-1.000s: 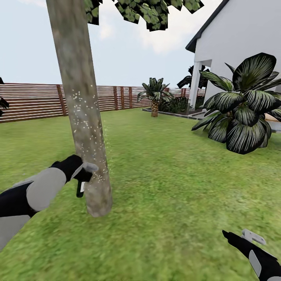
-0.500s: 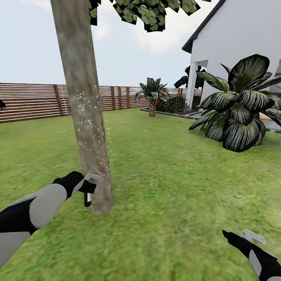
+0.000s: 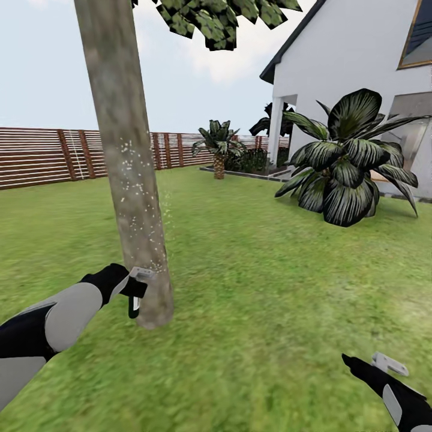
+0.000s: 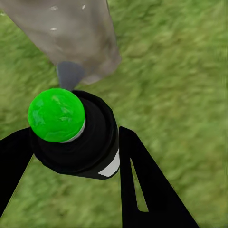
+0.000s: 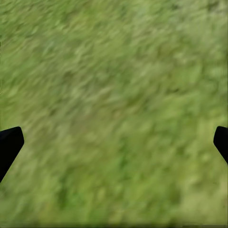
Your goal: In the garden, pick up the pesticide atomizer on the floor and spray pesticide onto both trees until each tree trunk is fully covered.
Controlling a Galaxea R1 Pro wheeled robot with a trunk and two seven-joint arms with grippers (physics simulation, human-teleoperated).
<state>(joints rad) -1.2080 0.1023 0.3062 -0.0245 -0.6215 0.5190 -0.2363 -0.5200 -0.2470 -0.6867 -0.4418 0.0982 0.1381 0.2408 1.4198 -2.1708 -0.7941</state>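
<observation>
My left gripper (image 3: 137, 287) is clamped on the pesticide atomizer (image 3: 134, 306), fingers (image 4: 142, 190) pressing either side of the dark bottle, its green cap (image 4: 56, 115) facing my wrist camera. The bottle hangs low, just beside the base of the tree trunk (image 3: 127, 162). White specks dot the bark from mid-height down toward the gripper. The trunk stands on the lawn (image 3: 270, 288); blocky leaves (image 3: 216, 18) show overhead. Behind run a slatted wooden fence (image 3: 42, 156), a small palm (image 3: 218, 147), a big dark-leaved plant (image 3: 345, 162) and a white house (image 3: 354, 66). My right gripper (image 3: 375, 363) hangs low over grass, fingers (image 5: 9, 145) wide apart, holding nothing.
</observation>
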